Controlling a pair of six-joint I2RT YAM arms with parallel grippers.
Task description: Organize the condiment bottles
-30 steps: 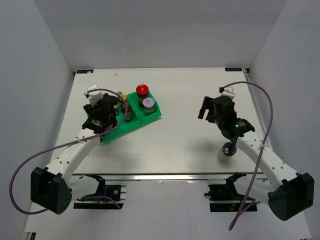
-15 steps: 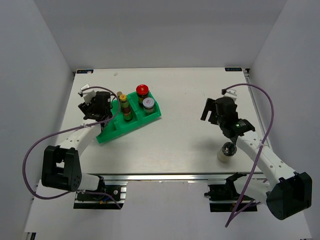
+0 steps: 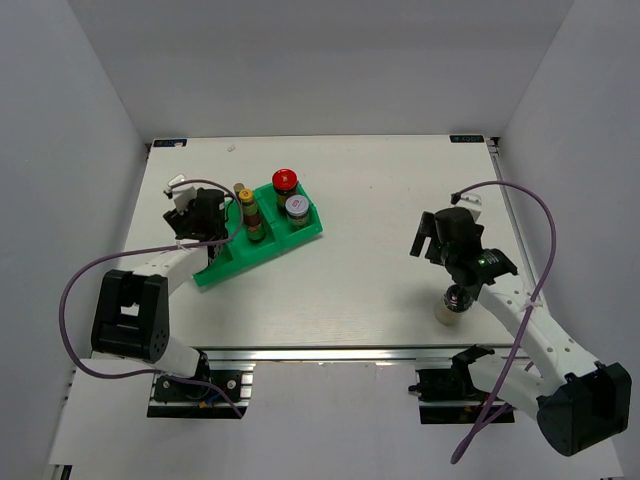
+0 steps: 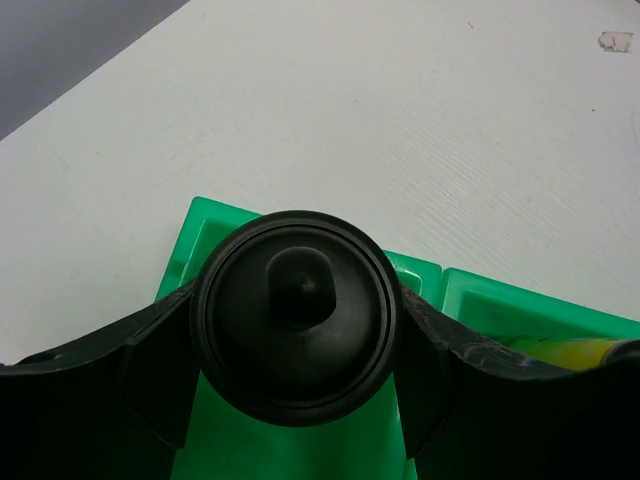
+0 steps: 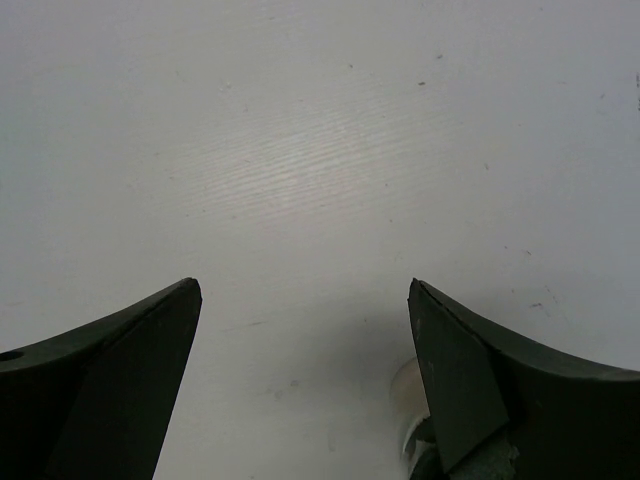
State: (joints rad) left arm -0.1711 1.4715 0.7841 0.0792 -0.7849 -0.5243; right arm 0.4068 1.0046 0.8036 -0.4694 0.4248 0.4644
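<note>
The left gripper [image 4: 296,345] is pinching a black-lidded jar [image 4: 296,300] over the green bin's [image 3: 303,233] 8 o'clock end (placement step). The next move is calling for lowering, then release. The right gripper [image 5: 303,335] is hanging spread.

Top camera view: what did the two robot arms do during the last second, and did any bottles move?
The left gripper, still clamped on a short black-lidded jar, swung left and slightly back over the left end of the green divided plastic bin. The open right gripper drew nearer, toward the lone jar on the table. The red-capped jar, silver-lidded jar and two slim bottles stayed put in the bin.
</note>
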